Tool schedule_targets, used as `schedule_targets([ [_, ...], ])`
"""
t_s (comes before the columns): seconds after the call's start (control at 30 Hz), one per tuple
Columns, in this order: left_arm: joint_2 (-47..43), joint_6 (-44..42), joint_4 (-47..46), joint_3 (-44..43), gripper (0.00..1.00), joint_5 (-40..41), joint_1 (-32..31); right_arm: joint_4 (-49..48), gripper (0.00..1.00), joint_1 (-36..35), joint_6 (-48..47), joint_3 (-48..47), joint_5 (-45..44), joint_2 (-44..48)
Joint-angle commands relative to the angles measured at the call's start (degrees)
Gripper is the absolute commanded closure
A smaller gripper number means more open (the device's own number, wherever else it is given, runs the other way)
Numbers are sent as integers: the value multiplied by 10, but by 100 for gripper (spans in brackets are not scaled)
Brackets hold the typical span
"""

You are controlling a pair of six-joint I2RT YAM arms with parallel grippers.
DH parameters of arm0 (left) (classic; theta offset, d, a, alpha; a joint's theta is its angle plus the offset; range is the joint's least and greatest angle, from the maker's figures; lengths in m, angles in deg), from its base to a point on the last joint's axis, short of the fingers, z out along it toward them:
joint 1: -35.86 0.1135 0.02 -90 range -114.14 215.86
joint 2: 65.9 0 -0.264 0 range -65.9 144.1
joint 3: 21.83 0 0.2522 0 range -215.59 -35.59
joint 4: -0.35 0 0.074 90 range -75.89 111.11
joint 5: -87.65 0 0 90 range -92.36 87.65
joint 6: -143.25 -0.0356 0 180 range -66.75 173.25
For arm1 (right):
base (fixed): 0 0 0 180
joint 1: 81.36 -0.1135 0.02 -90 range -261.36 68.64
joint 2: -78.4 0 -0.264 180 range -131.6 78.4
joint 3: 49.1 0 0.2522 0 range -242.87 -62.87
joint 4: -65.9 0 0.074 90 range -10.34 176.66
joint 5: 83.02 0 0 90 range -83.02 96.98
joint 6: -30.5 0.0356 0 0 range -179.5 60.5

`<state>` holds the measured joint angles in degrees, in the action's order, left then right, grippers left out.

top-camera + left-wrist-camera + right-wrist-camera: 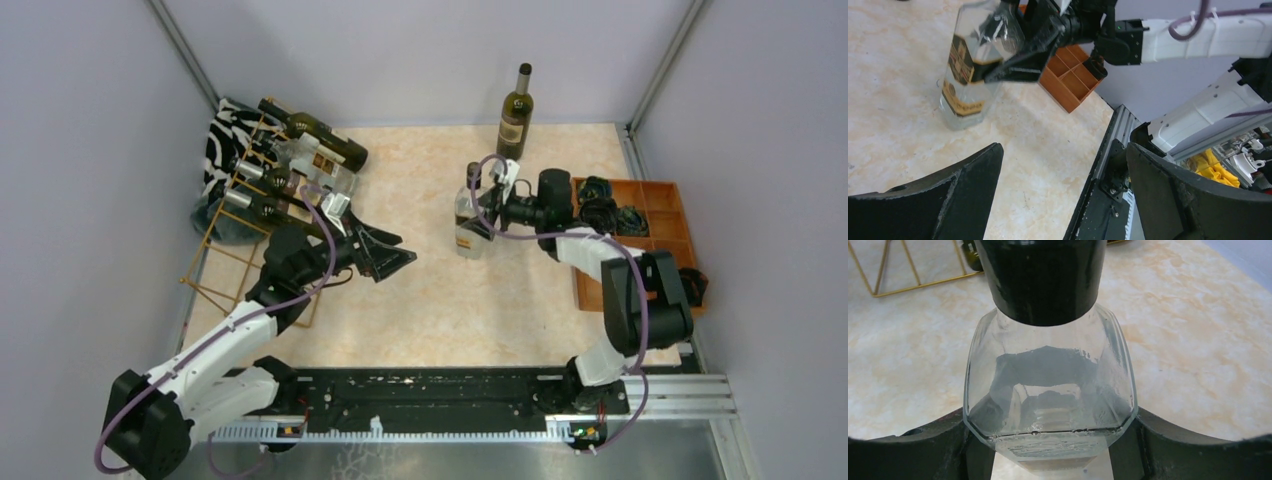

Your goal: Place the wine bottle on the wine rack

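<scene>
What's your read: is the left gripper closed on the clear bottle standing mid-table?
No. The right gripper is closed on the clear bottle standing mid-table, as the top external view shows; the left gripper is open and empty.

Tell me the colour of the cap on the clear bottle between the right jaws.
Black; the cap shows best in the right wrist view.

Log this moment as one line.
right hand: shut on clear bottle | left hand: open, empty | wine rack: bottle not yet placed
</scene>
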<state>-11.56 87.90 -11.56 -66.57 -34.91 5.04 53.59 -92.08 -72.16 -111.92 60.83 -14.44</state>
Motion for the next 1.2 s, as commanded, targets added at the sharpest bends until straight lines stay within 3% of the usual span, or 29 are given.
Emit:
schedule_targets([
  [0.0, 11, -27, -10, -31, 1, 56, -33, -18, 86, -37, -28, 42, -45, 110],
  [0.1, 29, -59, 4, -53, 1, 108, -68, 8, 75, -52, -29, 70, -53, 141],
  [0.23, 50, -106, 4, -74, 1, 177, -107, 49, 24, -56, -32, 89, -59, 177],
  [0.37, 74, -128, 1, -98, 1, 206, -125, 129, 2, -56, -50, 73, -77, 201],
  [0.53, 107, -141, 5, -135, 1, 220, -151, 212, 2, -53, -68, 46, -71, 227],
  [0.67, 118, -169, 28, -166, 1, 240, -180, 368, 2, -33, -142, -7, -26, 251],
  [0.83, 132, -221, 74, -209, 1, 257, -192, 481, 2, 3, -181, -47, -16, 293],
  [1.0, 183, -258, 184, -314, 4, 249, -193, 563, 1, 57, -241, -39, -41, 334],
  [1.17, 245, -252, 332, -435, 8, 276, -211, 560, 1, 144, -258, 17, -13, 379],
])
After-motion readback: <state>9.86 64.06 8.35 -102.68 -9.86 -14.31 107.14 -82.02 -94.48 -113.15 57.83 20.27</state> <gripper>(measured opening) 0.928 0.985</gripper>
